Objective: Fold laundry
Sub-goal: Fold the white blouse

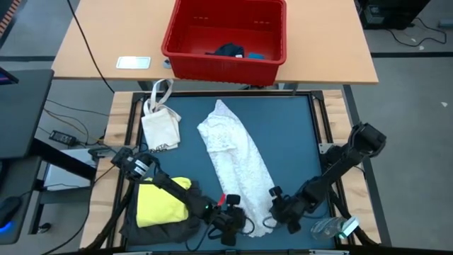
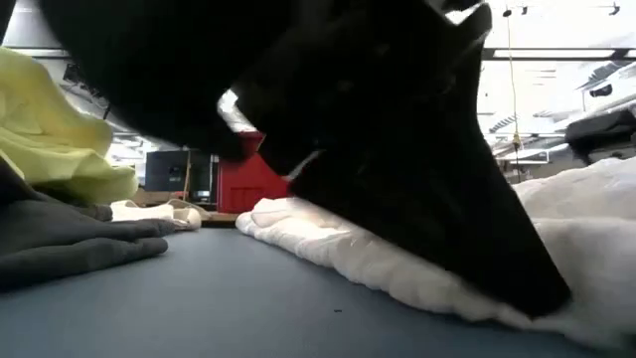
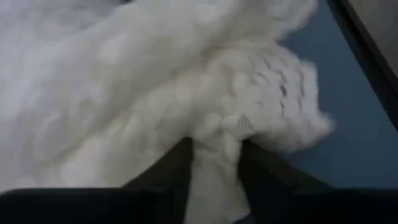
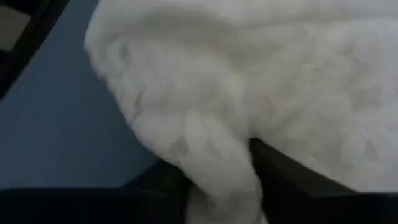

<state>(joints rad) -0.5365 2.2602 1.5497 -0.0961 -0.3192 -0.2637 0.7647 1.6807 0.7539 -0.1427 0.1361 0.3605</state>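
The white cloth lies stretched out on the dark mat, from the far middle to the near edge. My left gripper is at the left side of its near end and is closing on it. My right gripper is at the right side of that end and is also closing on it. The yellow T-shirt lies on the dark grey garment at the near left. The dark navy garment and the small blue piece lie in the red basket. My left gripper is closing on a bunched fold of the white cloth's near end between its two fingers. It comes low from the table's left. The rest of the cloth lies on the mat. My right gripper is closing on a bunched fold of the cloth's near end between its two fingers. It comes low from the table's right. The rest of the cloth lies on the mat.
A small white bag with strap handles lies at the mat's far left. The red basket stands on the wooden table beyond the mat. A raised frame borders the mat. An arm fills much of the low view.
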